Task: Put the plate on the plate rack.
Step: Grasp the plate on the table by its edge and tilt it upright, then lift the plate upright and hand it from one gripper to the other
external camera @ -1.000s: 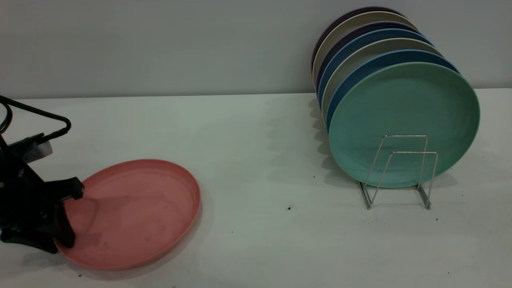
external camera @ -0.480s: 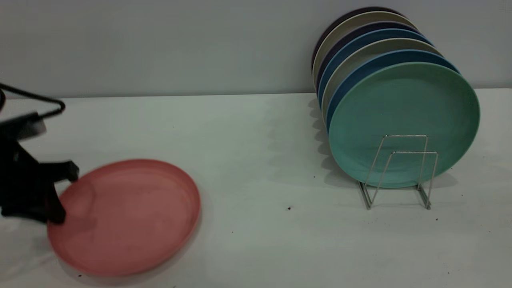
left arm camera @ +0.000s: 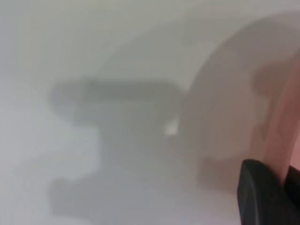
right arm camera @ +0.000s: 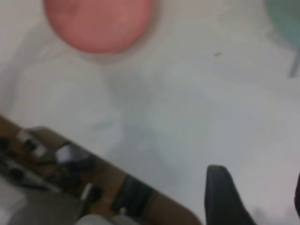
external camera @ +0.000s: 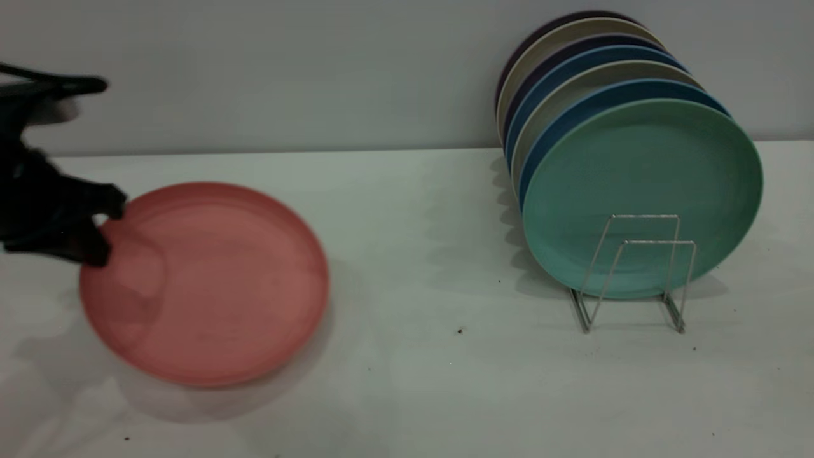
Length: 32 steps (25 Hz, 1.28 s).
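The salmon-pink plate (external camera: 210, 286) hangs tilted above the table at the left, with its shadow beneath it. My left gripper (external camera: 102, 232) is shut on the plate's left rim. In the left wrist view the gripper (left arm camera: 283, 180) has its dark fingers on either side of the pink rim (left arm camera: 281, 136). The silver wire plate rack (external camera: 659, 242) stands at the right, and its two front loops are bare. My right gripper (right arm camera: 258, 187) is out of the exterior view. It is open, empty and high above the table. The plate shows far off in the right wrist view (right arm camera: 98, 23).
A mint-green plate (external camera: 642, 178) stands upright in the rack, with several blue, beige and dark plates behind it, close to the back wall. The right wrist view shows the table's brown edge (right arm camera: 154, 206) with clutter beyond it.
My left gripper has risen with the pink plate. The plate lay on the table a second ago and now hangs tilted above it. The rack and its plates have not moved.
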### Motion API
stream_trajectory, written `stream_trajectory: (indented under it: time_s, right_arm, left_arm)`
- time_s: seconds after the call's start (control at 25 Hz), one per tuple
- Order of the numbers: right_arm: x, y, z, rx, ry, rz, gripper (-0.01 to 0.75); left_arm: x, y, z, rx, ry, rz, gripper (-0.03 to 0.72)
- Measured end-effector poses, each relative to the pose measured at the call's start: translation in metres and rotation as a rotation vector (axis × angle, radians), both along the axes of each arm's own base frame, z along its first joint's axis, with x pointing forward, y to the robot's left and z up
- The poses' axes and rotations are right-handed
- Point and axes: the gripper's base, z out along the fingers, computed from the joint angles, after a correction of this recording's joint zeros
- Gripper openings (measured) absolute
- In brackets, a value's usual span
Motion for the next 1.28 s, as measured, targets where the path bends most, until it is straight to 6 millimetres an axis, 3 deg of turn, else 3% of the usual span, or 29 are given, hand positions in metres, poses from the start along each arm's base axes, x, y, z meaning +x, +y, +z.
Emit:
stream_trajectory:
  time_s: [0.24, 0.4, 0.64, 1.04, 1.28]
  right_arm:
    - [0.022, 0.007, -0.015, 0.076, 0.079, 0.04, 0.389]
    - [0.036, 0.011, -0.025, 0.117, 0.103, 0.066, 0.389]
    - [0.057, 0.015, -0.041, 0.168, 0.08, 0.095, 0.389]
    - [0.087, 0.018, -0.076, 0.196, 0.083, 0.1, 0.389]
    - [0.091, 0.018, -0.082, 0.205, 0.097, 0.091, 0.389]
  left_arm:
    - [-0.005, -0.042, 0.017, 0.065, -0.076, -0.261, 0.013]
    - [-0.008, -0.061, 0.032, 0.09, -0.148, -0.339, 0.013]
    - [-0.014, -0.078, 0.056, 0.089, -0.232, -0.391, 0.013]
    - [-0.024, -0.098, 0.056, 0.057, -0.195, -0.473, 0.014]
    - [-0.026, -0.099, 0.056, 0.026, -0.174, -0.461, 0.014]
